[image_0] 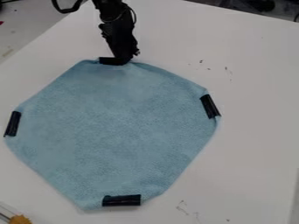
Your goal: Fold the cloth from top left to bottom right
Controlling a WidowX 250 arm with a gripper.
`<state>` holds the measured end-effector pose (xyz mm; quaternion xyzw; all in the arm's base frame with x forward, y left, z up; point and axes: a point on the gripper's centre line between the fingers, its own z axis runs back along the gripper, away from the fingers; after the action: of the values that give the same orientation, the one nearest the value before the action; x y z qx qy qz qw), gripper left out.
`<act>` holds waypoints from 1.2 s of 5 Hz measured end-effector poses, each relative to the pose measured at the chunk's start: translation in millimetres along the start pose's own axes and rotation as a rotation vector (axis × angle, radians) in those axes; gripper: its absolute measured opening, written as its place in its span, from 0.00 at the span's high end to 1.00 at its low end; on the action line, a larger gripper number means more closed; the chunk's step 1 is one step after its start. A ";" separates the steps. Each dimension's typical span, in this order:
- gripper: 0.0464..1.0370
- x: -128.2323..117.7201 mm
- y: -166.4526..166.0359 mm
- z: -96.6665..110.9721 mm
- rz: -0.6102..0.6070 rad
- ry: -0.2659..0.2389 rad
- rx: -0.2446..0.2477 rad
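Light blue cloth (116,127) is seen in the camera view, spread out in one broad layer over a white table (257,87), its edge touched or nearly touched by the black gripper (123,59) at the top. How far the gripper is opened cannot be told, nor can it be made out whether the cloth or the clip there is held. The arm (116,26) is seen above the gripper, entering from the top edge of the view, with a black cable (67,9) looped beside it.

Four black clips are set along the cloth's rim. One upper clip (109,61) is placed right at the gripper, and the cloth is slightly puckered just beside it. Another, the right clip (210,106), is found below and to the right of the gripper; the left clip (12,124) is found below and to its left, farther off. The bottom clip (121,200) is set almost straight below the gripper, across the cloth. An orange-yellow object (20,219) is partly shown well apart from the gripper, toward the lower left corner.
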<state>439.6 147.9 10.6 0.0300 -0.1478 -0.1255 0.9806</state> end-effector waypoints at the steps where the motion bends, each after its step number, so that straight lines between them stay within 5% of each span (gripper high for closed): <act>1: 0.94 -2.1 -5.2 2.3 -0.012 -0.022 -0.007; 2: 0.99 -9.6 -9.7 20.2 -0.019 -0.061 0.016; 4: 0.99 -26.9 -35.5 98.7 -0.075 -0.252 0.128; 5: 0.99 -52.3 -54.8 115.4 -0.057 -0.264 0.134; 6: 0.99 -81.4 -81.7 102.5 -0.005 -0.254 0.045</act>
<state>314.4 87.5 77.7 0.0360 -0.2733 -0.1273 0.9528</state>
